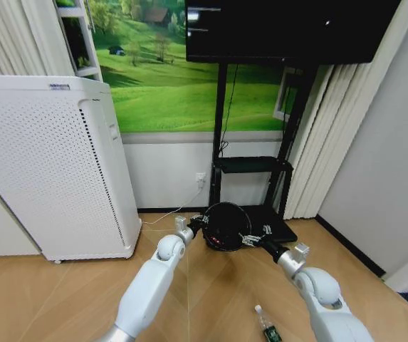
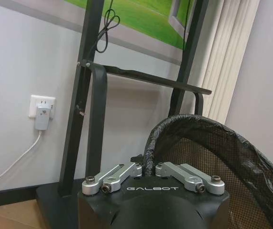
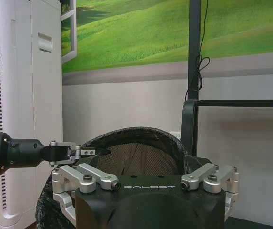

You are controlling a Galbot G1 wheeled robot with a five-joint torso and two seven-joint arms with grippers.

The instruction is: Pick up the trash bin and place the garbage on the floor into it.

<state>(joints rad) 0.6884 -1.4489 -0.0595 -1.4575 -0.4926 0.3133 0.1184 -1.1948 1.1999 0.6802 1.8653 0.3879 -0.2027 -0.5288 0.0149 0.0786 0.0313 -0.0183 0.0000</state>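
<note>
The black mesh trash bin (image 1: 225, 226) sits low by the TV stand's base, its round rim tipped toward me. My left gripper (image 1: 198, 224) is shut on the near-left part of the rim; the left wrist view shows the gripper (image 2: 148, 167) pinching the bin's (image 2: 212, 157) lined edge. My right gripper (image 1: 250, 239) is at the bin's right side and stands open, its fingers (image 3: 63, 200) spread wide before the bin (image 3: 131, 157). One piece of garbage, a clear bottle with a green label (image 1: 266, 325), lies on the parquet floor (image 1: 211, 299) beside my right arm.
A tall white perforated appliance (image 1: 47, 171) stands at the left. The black TV stand (image 1: 250, 165) with its flat base (image 1: 278, 226) is right behind the bin. A plugged wall socket (image 2: 41, 112) and cord are on the wall. Curtains (image 1: 317, 142) hang at the right.
</note>
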